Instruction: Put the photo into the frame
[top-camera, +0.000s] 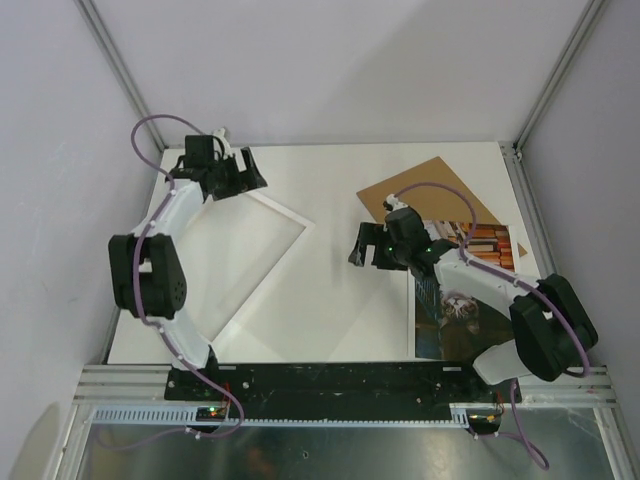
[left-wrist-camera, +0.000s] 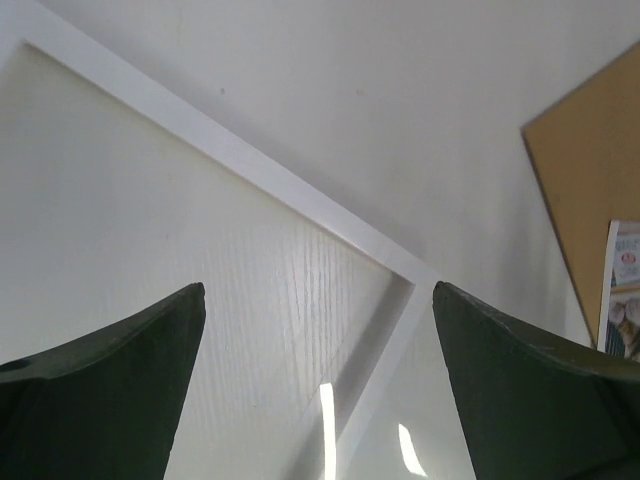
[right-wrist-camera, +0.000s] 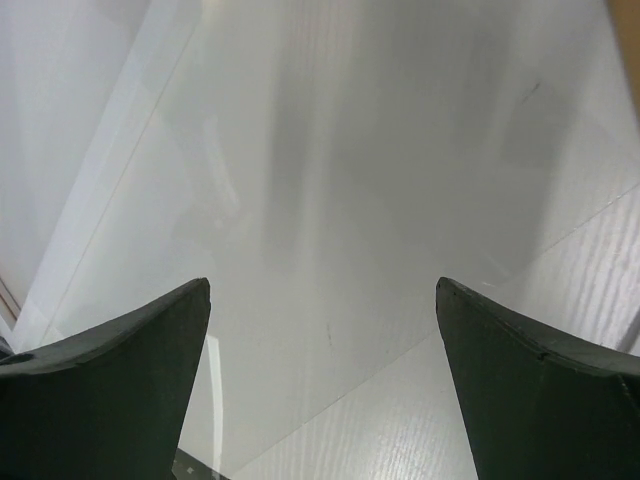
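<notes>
The photo (top-camera: 455, 305) lies face up to the right of the frame (top-camera: 286, 212), partly beneath the right arm, and its long axis seems to run near to far. The right gripper (top-camera: 360, 246), jaws spread and empty, hangs between frame and print and points toward the frame, so the print lies behind it. The left gripper (top-camera: 250, 183), likewise released, hovers at the frame's far corner. The right arm looks the nearer.

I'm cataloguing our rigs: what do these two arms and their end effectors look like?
Both arms have white links with bulky black joints. The left arm and right arm each carry a looping purple cable. The left end effector and right end effector have dark, wedge-shaped fingers.
</notes>
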